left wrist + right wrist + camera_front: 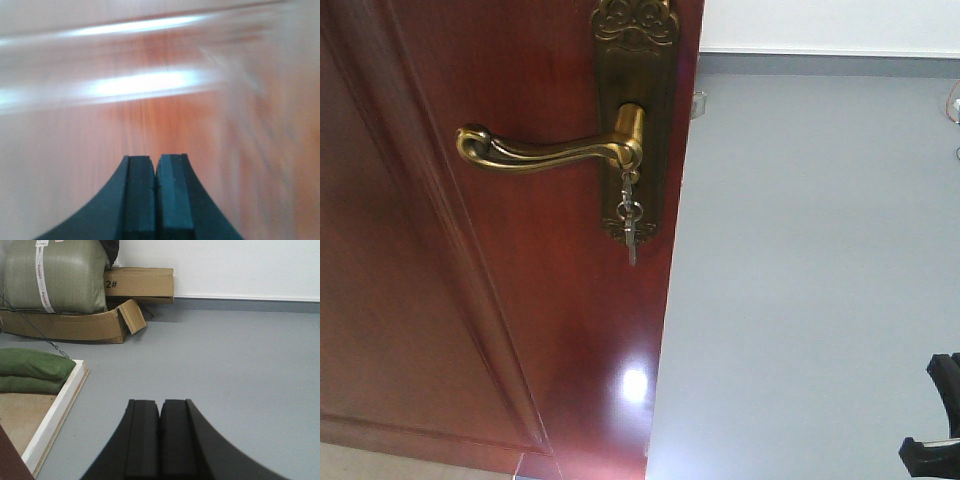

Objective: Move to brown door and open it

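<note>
I am seeing the glossy reddish-brown panelled wooden door (520,300) filling the left half of my front-facing view, its free edge running down the middle with grey floor (800,280) and a white wall (820,25) showing past it on the right. In the left wrist view, a blurred reddish-brown glossy surface with streaked light reflections is filling the frame, very near the camera. In the right wrist view I am looking over grey floor toward a large green woven sack (55,275) sitting on flattened brown cardboard boxes (135,285), with folded green bags (32,370) lying on a white-edged wooden board (55,410) at the left.

On the door, the embossed antique-brass backplate (635,60) is standing near the free edge, and the ornate brass lever handle (545,150) is reaching left from it. Small silver keys (629,220) are hanging just below the lever's base.

The left gripper (156,197) is showing its black pads pressed together, holding nothing. The right gripper (160,440) is likewise closed on nothing, aimed at open floor.
</note>
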Controlling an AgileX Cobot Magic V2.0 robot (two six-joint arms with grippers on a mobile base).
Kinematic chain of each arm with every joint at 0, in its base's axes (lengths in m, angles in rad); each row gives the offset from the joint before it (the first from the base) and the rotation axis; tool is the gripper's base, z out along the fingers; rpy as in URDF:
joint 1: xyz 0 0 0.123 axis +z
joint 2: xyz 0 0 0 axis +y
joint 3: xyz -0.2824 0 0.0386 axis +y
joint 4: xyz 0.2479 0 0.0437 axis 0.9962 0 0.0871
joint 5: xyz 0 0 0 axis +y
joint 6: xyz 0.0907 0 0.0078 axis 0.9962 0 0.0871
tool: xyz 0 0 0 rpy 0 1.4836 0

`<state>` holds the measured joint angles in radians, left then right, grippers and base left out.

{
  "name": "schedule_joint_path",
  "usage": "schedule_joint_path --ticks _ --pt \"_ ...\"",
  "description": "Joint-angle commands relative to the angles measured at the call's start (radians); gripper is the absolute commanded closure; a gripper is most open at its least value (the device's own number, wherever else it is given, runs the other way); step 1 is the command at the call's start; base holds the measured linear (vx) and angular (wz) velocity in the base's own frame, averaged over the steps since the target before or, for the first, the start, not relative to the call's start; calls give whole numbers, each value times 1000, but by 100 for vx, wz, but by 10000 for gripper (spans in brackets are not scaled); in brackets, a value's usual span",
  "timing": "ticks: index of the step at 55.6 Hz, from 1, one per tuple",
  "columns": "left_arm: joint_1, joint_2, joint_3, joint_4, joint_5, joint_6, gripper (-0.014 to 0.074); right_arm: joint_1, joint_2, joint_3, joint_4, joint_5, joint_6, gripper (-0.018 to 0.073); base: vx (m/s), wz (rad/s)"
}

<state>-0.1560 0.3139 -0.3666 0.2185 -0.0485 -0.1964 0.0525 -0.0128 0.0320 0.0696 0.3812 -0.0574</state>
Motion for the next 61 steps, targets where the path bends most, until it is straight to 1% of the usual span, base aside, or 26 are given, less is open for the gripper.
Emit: schedule_joint_path --ticks 1,10,19,23,30,36,44,61 --pt "-2 -127 82 -13 -32 -11 603 1 -6 3 -3 -80 -8 559 0 0" --pt "-2 -341 270 -34 87 -11 603 1 -6 3 -3 -80 -8 559 0 0" --pt "2 -330 377 -38 91 -11 603 1 -6 3 -3 -82 -8 559 0 1" --pt "1 -332 377 -37 133 -9 603 1 -6 3 -3 -81 -8 559 0 0" --pt "1 -339 377 -35 150 5 603 1 -6 3 -3 -77 -8 559 0 0" --pt "1 -339 377 -41 171 -4 603 1 -6 3 -3 -77 -8 559 0 0" --pt "1 -339 377 -105 170 -9 603 1 -6 3 -3 -77 -8 559 0 0" --pt "1 -339 377 -107 173 -8 603 1 -6 3 -3 -77 -8 559 0 0"
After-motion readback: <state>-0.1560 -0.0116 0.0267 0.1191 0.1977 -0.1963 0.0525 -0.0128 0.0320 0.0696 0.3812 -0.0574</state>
